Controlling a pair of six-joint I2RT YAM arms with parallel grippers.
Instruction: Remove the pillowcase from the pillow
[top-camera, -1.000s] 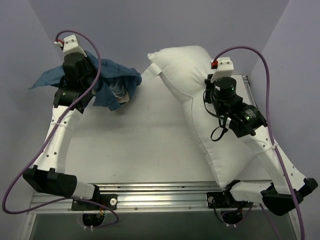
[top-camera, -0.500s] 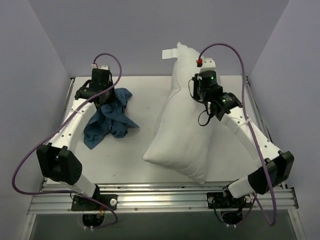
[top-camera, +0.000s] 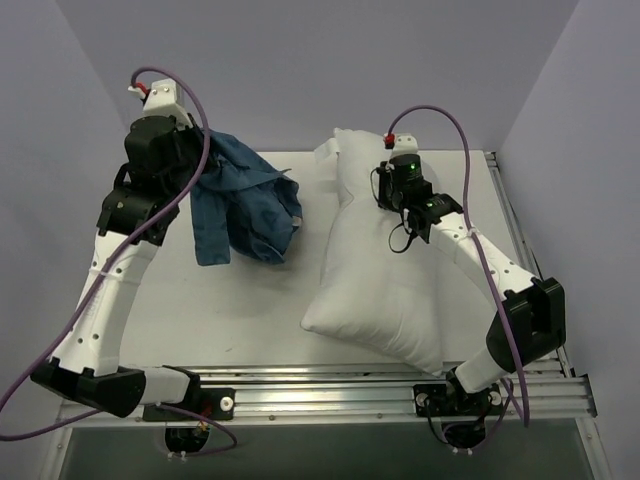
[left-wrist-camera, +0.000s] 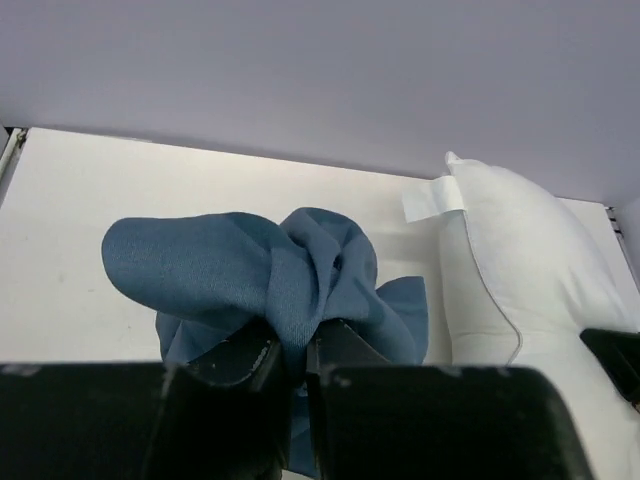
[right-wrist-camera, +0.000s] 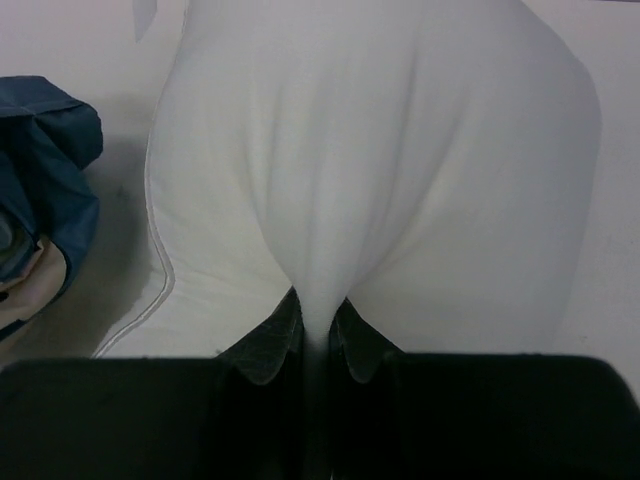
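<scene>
The pillowcase (left-wrist-camera: 270, 275) is off the pillow (top-camera: 385, 270). The left wrist view shows what the top view hides: the left fingers (left-wrist-camera: 272, 352) are clenched on a fold of the blue cloth, which bunches up just ahead of them. From the top, the pillowcase (top-camera: 245, 205) hangs down from under the left wrist. I cannot tell if its low end touches the desk (top-camera: 240, 310).

The right wrist view shows the right fingers (right-wrist-camera: 285, 345) pinching a ridge of the pillow's white cover. The puffy pillow fills the space ahead of them, with the pillowcase off to their left.

A strip of bare desk lies between the pillowcase and the pillow. There is more open desk on the near side of the left fingers. The pillow's near end lies close to the desk's front edge. Its far corner has a white tag (left-wrist-camera: 432, 198), close to the back wall (top-camera: 300, 70). A purple cable (top-camera: 425, 110) loops above the right wrist.
</scene>
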